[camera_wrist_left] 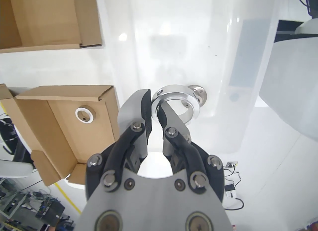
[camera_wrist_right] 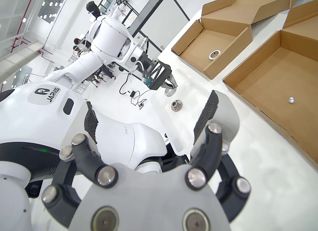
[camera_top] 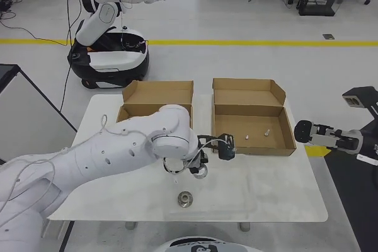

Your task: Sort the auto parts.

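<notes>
left arm bends across the bench; in the left wrist view the left gripper pinches a metal ring, one finger inside it, near a flanged hub; right gripper spread wide off the bench's right side

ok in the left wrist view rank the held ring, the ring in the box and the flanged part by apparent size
1. held ring: largest, but nearest the camera.
2/3. ring in the box and flanged part: look alike, flanged part partly hidden behind the held ring, so unranked.
</notes>
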{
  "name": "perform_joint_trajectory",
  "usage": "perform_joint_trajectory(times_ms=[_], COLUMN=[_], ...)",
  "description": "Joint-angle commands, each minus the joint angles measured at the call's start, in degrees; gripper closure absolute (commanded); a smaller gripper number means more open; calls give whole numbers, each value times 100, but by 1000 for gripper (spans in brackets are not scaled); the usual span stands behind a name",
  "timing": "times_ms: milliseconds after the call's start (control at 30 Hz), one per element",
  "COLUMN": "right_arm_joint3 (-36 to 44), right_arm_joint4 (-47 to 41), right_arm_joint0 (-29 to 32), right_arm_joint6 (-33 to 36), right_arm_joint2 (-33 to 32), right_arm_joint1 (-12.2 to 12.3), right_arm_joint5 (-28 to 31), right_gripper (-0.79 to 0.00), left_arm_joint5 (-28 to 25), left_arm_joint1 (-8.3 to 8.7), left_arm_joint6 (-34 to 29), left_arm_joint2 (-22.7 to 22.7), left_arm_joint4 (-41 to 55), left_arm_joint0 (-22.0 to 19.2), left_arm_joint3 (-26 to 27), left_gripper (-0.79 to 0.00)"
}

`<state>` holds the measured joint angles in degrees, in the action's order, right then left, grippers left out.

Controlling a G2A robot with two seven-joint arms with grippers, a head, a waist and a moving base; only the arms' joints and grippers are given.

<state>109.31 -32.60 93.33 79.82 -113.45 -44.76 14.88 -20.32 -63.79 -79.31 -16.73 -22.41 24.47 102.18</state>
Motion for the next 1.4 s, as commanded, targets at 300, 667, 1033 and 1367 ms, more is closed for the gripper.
perform_joint_trajectory(times_ms=[300, 667, 1033, 1367], right_arm_joint3=[0, 0, 0, 0], right_arm_joint4=[-1, -1, -1, -1], right_arm_joint0=[0, 0, 0, 0], right_arm_joint6=[0, 0, 0, 0], right_arm_joint2=[0, 0, 0, 0], right_arm_joint1=[0, 0, 0, 0], right_arm_joint5=[0, 0, 0, 0], right_gripper=[-785, -785, -785, -785], left_arm_joint5=[-1599, -3768, -3768, -3768], left_arm_joint1=[551, 827, 880, 858], left_arm_joint6=[2301, 4367, 5609, 6565], left_arm_joint2=[-1219, -2010, -2545, -3236], left_arm_joint4=[979, 1861, 2247, 2359], left_arm_joint0=[1249, 2481, 3107, 3610], left_arm_joint3=[-541, -1116, -554, 106], left_gripper=[0, 0, 0, 0])
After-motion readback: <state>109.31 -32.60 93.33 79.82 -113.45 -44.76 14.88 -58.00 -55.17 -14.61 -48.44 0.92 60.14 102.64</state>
